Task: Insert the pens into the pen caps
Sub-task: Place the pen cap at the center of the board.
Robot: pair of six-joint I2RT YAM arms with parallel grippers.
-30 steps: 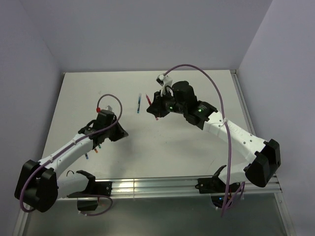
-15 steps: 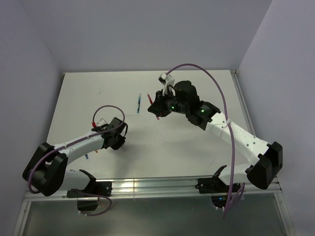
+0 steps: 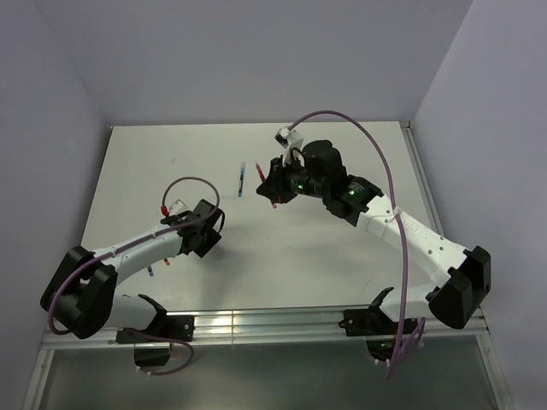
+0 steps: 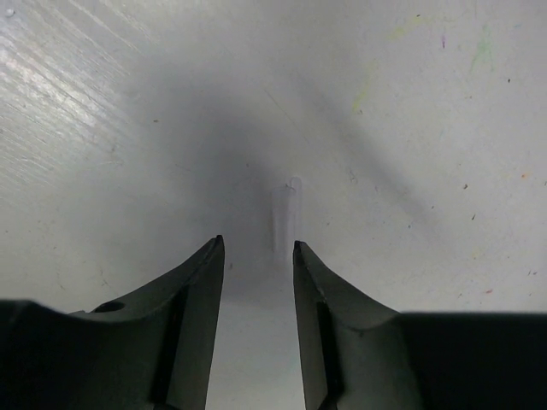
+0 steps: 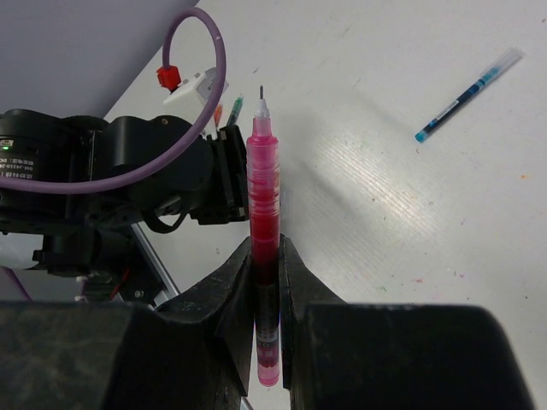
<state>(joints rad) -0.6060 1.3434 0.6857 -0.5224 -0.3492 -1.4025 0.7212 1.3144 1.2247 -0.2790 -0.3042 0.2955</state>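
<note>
The left gripper (image 4: 256,248) is low over the white table (image 3: 325,248), and its two dark fingers stand apart with an empty gap between them. A short translucent plastic pen cap (image 4: 286,218) lies flat on the table just ahead of the fingertips, in line with the gap. No finger touches it.

The right gripper (image 5: 265,248) is raised near the middle of the table and is closed tightly on a thin red plastic pen (image 5: 262,171). The fingers grip the lower part of the body, and the dark tip points up.

A thin blue plastic pen (image 5: 466,96) with a clear end lies flat on the table, well apart from both grippers. Beside the left arm lie three short pieces, one orange (image 5: 219,111), one green and one blue (image 5: 237,106). I cannot tell if they are pens or caps.
</note>
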